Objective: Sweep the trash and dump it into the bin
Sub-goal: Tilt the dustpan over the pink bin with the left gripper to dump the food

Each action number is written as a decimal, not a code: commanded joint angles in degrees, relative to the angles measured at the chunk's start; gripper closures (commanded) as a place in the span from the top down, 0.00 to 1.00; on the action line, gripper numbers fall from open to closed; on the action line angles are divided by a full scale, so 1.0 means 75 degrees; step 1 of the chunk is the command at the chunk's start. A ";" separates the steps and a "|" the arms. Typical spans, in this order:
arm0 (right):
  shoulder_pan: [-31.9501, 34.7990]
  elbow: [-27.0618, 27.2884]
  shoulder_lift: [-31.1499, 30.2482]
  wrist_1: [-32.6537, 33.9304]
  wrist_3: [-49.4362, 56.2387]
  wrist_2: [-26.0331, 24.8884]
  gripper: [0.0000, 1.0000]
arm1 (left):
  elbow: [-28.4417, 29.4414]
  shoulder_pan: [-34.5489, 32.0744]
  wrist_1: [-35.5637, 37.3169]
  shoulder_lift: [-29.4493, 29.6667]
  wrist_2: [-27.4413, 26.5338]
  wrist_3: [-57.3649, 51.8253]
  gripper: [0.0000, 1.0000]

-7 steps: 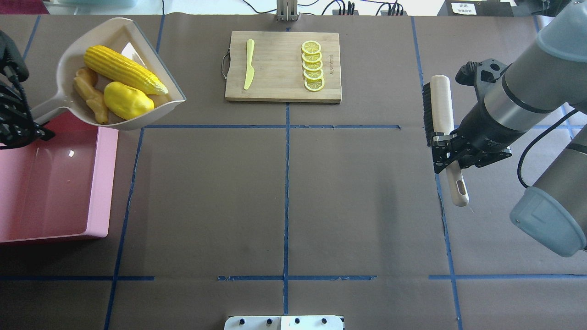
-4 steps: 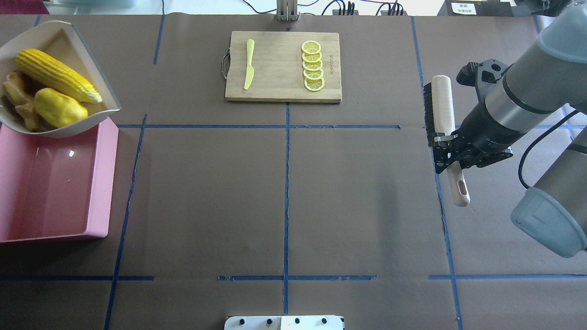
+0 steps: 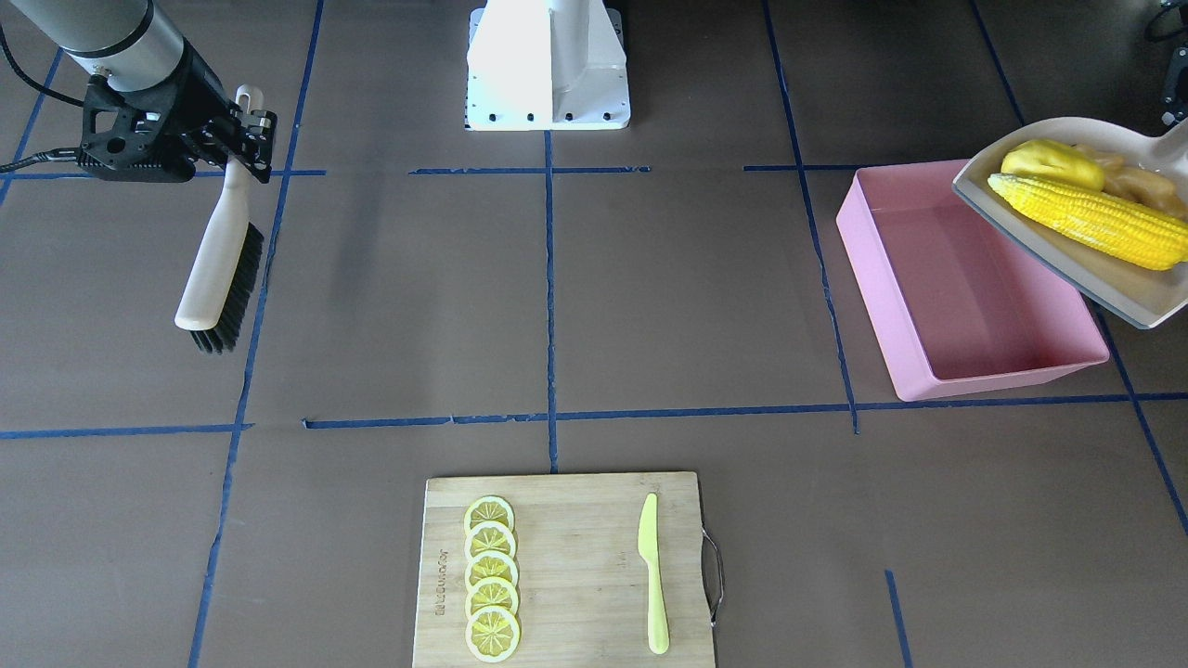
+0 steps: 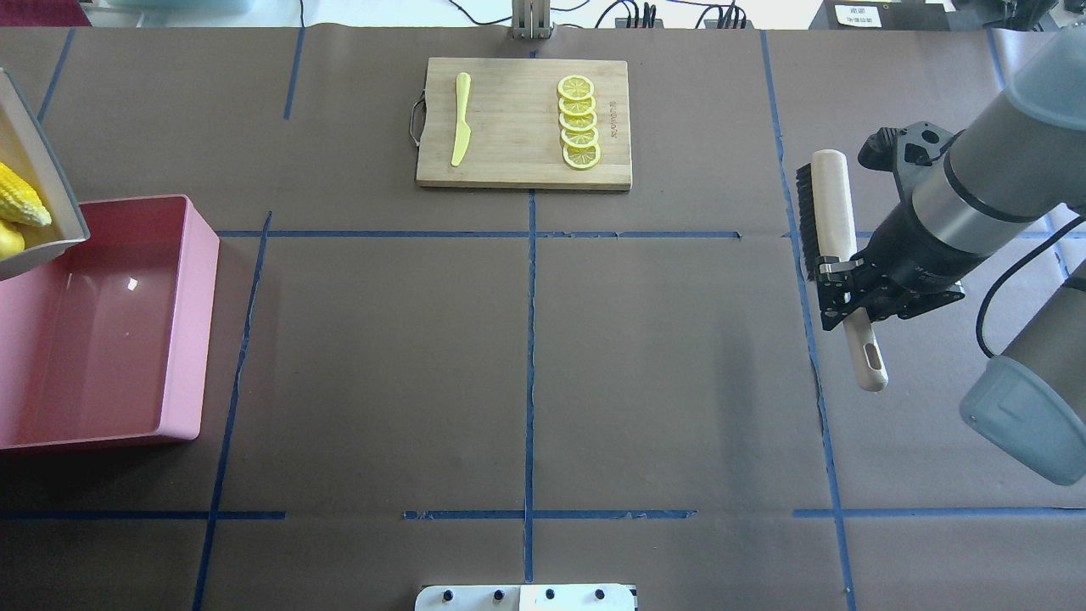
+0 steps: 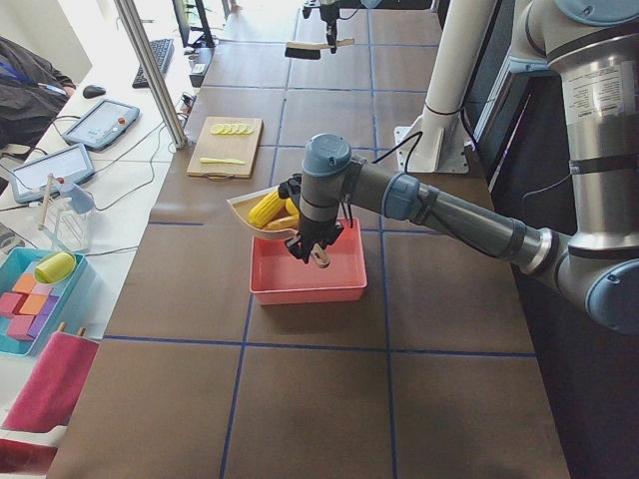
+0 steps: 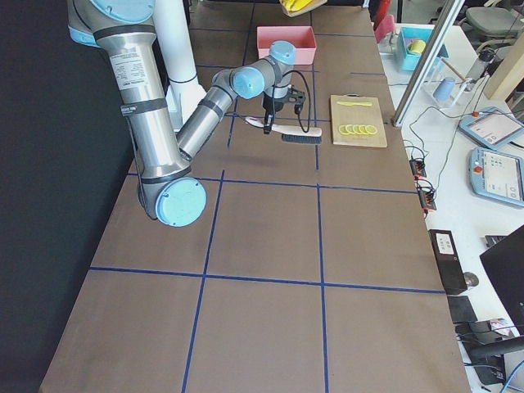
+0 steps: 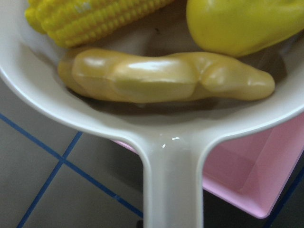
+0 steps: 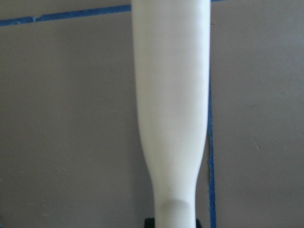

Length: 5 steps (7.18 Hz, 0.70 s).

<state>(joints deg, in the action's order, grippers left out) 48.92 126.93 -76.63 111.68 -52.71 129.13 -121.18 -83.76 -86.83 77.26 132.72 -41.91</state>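
Corn cob (image 3: 1086,221): yellow, ridged, lying on its side in the beige dustpan (image 3: 1104,278), nearest the open lip. Potato-like lump (image 3: 1052,163): rounded, glossy yellow, behind the cob and against it. Ginger root (image 3: 1128,184): knobbly, tan-orange, along the dustpan's back wall by the handle. Bin (image 3: 965,288): large pink rectangular tub, tall plain walls, upright, bare floor showing. One corner lies under the dustpan's lip.

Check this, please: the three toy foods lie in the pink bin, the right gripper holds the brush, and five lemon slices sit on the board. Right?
One error. In the front-facing view the corn cob, potato and ginger root lie in the dustpan, not the bin. The right gripper holds the brush, and five lemon slices sit on the board.
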 commanded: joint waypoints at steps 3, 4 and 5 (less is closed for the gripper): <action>0.0367 0.0431 -0.2455 -0.0717 0.1379 0.0080 0.01 | 0.0431 -0.0281 -0.0059 -0.0176 -0.1275 -0.0762 0.00; 0.0368 0.0409 -0.2949 -0.1384 0.1368 0.0092 0.01 | 0.0419 -0.0269 -0.0024 -0.0177 -0.1801 -0.1227 0.00; 0.0368 0.0339 -0.3186 -0.1612 0.1391 0.0092 0.02 | 0.0349 -0.0246 -0.0024 -0.0154 -0.2293 -0.1313 0.00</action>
<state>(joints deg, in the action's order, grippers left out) 51.62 129.86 -97.06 103.20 -42.57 129.75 -118.15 -85.75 -87.08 76.07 120.11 -50.02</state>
